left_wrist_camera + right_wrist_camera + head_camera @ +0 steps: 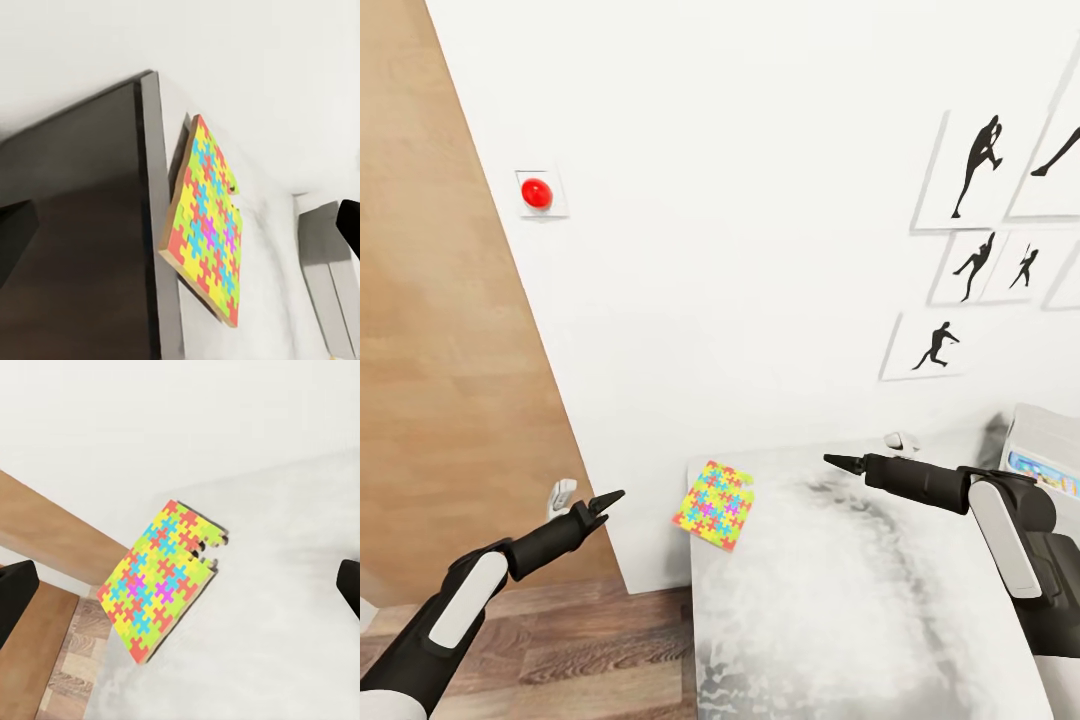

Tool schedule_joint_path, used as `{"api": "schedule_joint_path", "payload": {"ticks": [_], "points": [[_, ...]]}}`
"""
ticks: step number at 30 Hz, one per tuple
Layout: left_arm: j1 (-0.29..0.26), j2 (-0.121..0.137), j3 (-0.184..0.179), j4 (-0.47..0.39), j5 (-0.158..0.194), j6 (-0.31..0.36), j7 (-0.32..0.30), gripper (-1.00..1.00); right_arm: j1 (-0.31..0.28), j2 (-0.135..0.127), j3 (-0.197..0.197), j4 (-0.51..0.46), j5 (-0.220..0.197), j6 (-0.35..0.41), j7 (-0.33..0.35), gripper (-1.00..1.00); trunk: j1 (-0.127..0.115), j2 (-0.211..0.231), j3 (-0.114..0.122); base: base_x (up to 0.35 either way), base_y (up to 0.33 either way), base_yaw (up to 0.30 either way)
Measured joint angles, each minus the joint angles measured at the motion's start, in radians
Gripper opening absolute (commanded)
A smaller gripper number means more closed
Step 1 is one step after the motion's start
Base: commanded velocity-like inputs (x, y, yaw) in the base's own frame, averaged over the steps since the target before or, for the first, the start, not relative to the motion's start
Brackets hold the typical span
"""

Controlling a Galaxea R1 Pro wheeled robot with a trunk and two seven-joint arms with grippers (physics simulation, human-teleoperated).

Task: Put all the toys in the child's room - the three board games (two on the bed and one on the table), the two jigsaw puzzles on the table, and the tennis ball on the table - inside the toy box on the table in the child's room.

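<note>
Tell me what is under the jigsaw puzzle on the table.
The jigsaw puzzle lies on the light-grey table, at its corner near the wall, with one edge overhanging the side. Whether a second puzzle lies beneath it is hidden by the top one.

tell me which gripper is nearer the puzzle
Left, by a little. The left gripper hangs off the table's edge beside the puzzle; the right gripper hovers over the table beyond it.
</note>
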Motion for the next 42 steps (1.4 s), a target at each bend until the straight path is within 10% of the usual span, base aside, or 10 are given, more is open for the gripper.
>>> {"api": "schedule_joint_path", "payload": {"ticks": [21, 42], "points": [[0.007, -0.028, 0.001, 0.062, -0.001, -0.087, -0.012, 1.00, 0.001, 0.000, 0.000, -0.001, 0.000, 0.000, 0.000, 1.00, 0.000, 0.000, 0.000, 0.000, 0.000, -0.047], [-0.042, -0.036, 0.009, 0.266, -0.007, -0.190, -0.178, 1.00, 0.003, 0.000, 0.001, -0.008, 0.000, 0.000, 0.002, 1.00, 0.000, 0.000, 0.000, 0.000, 0.000, -0.063]]}}
